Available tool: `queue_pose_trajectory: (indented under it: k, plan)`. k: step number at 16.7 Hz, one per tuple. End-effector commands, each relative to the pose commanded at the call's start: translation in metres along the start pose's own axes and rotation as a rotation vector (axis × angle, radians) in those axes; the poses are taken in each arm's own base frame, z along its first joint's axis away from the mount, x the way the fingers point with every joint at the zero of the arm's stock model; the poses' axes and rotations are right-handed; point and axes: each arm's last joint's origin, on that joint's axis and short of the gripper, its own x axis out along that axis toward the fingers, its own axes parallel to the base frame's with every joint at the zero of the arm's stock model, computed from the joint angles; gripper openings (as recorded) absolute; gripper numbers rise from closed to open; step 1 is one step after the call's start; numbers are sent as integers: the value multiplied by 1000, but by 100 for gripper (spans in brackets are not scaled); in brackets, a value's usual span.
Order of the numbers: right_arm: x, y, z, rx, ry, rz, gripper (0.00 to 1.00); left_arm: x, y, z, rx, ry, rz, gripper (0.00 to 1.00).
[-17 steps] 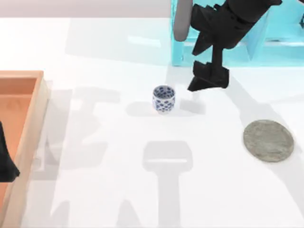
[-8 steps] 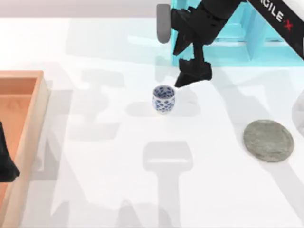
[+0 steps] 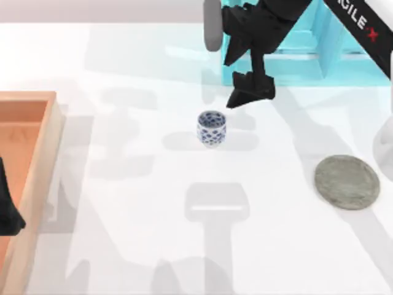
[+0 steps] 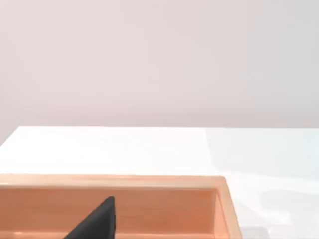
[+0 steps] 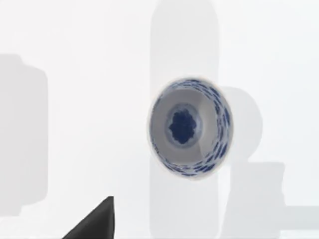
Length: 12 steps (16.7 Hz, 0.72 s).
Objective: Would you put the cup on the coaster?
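Note:
The cup point(image 3: 212, 128), small, white with a blue floral pattern, stands upright near the table's middle. In the right wrist view I look straight down into the cup point(image 5: 190, 127). My right gripper point(image 3: 248, 95) hangs just behind and to the right of it, above the table and apart from it, holding nothing. The coaster point(image 3: 347, 182), a flat mottled grey disc, lies bare at the right side of the table, well away from the cup. My left gripper point(image 3: 7, 212) is parked at the far left edge over the wooden tray.
A wooden tray point(image 3: 44, 132) runs along the left edge; its wall point(image 4: 149, 209) shows in the left wrist view. A turquoise rack point(image 3: 307, 61) stands at the back right, behind my right arm. Open white tabletop lies between cup and coaster.
My right gripper has swung left from beside the rack to a spot close behind the cup. Cup, coaster and left arm have not moved.

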Motion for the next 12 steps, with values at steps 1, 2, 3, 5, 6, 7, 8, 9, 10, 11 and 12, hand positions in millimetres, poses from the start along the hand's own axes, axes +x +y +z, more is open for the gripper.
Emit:
queue_pose_trajectory:
  k: [1,2,3,5,6,7,8,9,10,11,12]
  plan:
    - [1,1,2,-5,-1,1,100,0,0,0,0,0,0,100]
    - [1,1,3,-4,0,1,100,0,0,0,0,0,0,100]
    - [3,1,3,-3,0,1,100,0,0,0,0,0,0,100]
    - [11,0,7,-1,0,1,100,0,0,0,0,0,0,100]
    - [17,0,10,-1,0,1,100,0,0,0,0,0,0,100]
    - [24,0,12,-1,0,2,100,0,0,0,0,0,0,100]
    - [32,-1,14,-1,0,2,100,0,0,0,0,0,0,100]
    - [40,-1,15,-1,0,2,100,0,0,0,0,0,0,100]
    - [48,-1,16,-1,0,2,100,0,0,0,0,0,0,100]
    - [57,-2,15,-1,0,1,100,0,0,0,0,0,0,100]
    - [65,-2,14,0,0,0,100,0,0,0,0,0,0,100]
